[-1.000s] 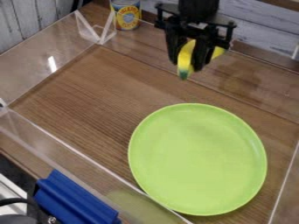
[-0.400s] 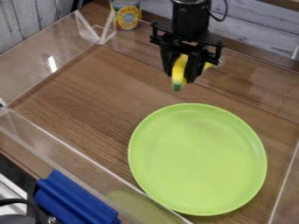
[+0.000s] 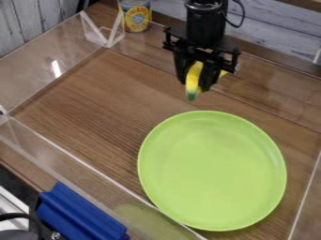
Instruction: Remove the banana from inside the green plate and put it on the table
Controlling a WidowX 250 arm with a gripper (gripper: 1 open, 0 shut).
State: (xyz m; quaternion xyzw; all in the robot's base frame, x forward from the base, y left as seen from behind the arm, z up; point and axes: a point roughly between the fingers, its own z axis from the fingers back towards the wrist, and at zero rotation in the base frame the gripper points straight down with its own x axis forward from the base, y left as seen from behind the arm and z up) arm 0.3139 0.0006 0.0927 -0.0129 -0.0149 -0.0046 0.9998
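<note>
Clear acrylic panels border the work area at the left side and along the near edge, their surfaces marked by small bright reflections of the light. Behind the left panel, at the upper left corner, stands a grey surface of vertical boards with dark seams; a pale horizontal strip runs along the upper right edge. Lighting is even and moderate, with a soft sheen on the acrylic at the lower left.
</note>
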